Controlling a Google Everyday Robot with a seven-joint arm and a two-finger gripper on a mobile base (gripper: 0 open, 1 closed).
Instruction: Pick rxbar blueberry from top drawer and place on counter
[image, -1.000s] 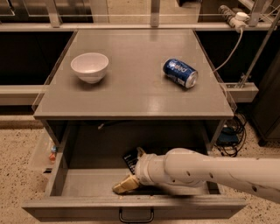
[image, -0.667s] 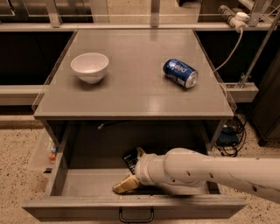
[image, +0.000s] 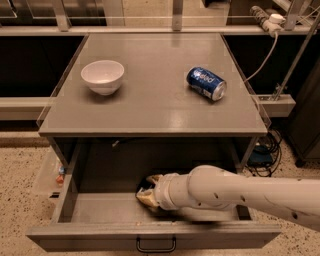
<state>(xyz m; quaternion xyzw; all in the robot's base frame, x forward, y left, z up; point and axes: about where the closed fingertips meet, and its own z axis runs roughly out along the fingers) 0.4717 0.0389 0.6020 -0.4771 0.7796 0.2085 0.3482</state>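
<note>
The top drawer (image: 95, 212) is pulled open below the counter (image: 150, 100). My gripper (image: 149, 189) is inside the drawer, near its middle, reaching in from the right on a thick white arm. Its tan fingertips (image: 145, 199) are closed, one behind and one in front of a small dark thing, the rxbar blueberry (image: 142, 189). Only a dark sliver of the bar shows between them, close to the drawer floor. The arm hides the right part of the drawer floor.
On the counter a white bowl (image: 102, 76) stands at the left and a blue soda can (image: 206, 83) lies on its side at the right. A cable and power strip (image: 265, 17) hang at the far right. The floor is speckled.
My gripper has closed and moved slightly up in the drawer, so its fingertips now sit on either side of the dark bar. The bowl and can have not moved.
</note>
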